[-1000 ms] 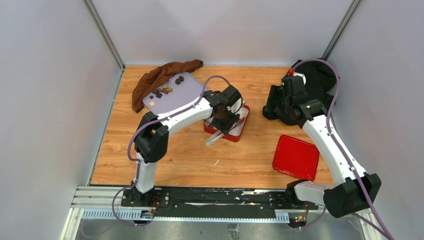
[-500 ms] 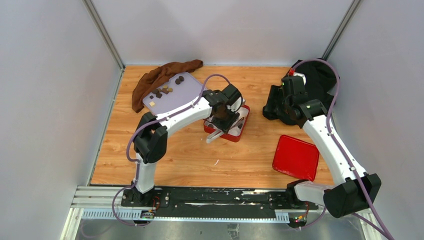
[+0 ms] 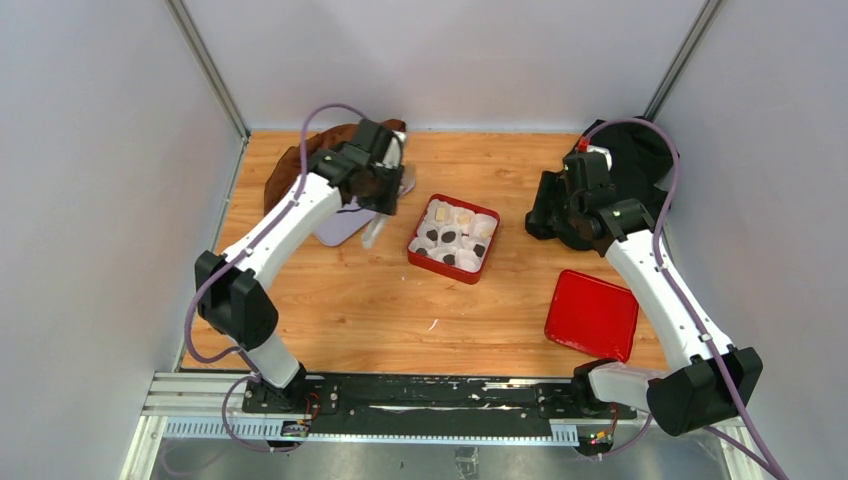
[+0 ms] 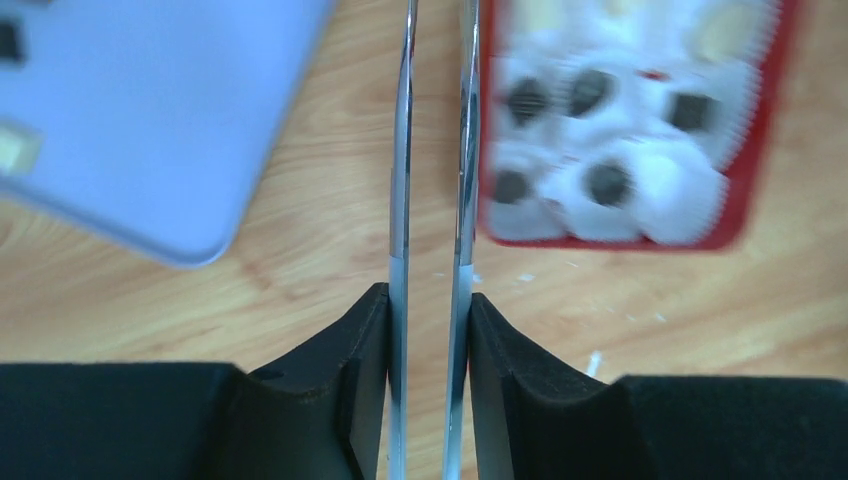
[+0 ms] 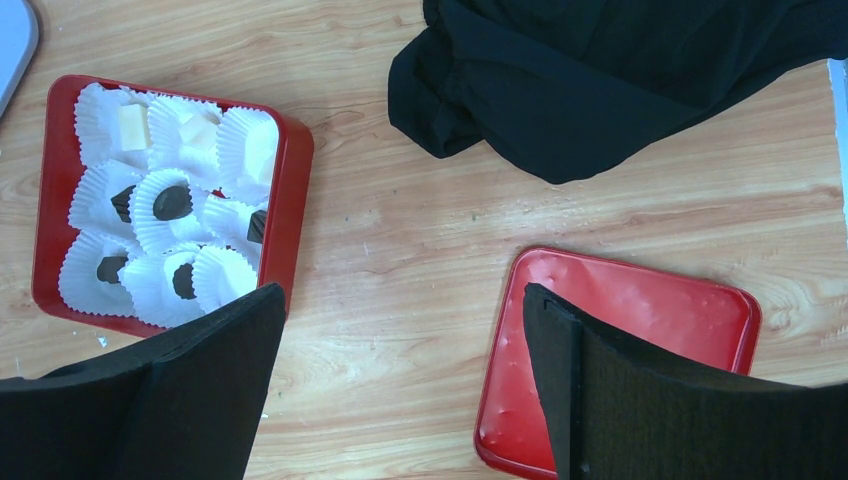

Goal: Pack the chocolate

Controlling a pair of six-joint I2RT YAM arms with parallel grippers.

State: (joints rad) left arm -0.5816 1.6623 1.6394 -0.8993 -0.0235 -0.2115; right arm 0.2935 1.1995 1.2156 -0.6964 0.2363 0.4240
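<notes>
Wood surface (image 3: 350, 310): red lid (image 5: 640, 305) nearest, right. Mid: chocolate (image 5: 172, 203) in paper cups (image 5: 228, 272), red box (image 5: 295, 190). My left hand (image 4: 430, 300) pinches tweezers (image 4: 403, 150) by lavender tray (image 4: 150, 120), more chocolate there. My right hand (image 5: 400, 295) spread, empty, near black cloth (image 5: 620, 80).

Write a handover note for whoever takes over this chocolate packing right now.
Left tool: shut on tweezers, between lavender tray and red box; tips out of view.
Right tool: open, empty, raised near the red lid.
Done: five dark and at least two cream chocolates sit in the box's paper cups.
Left: at least two pieces on the tray; most of the tray is out of sight. Lid off.
</notes>
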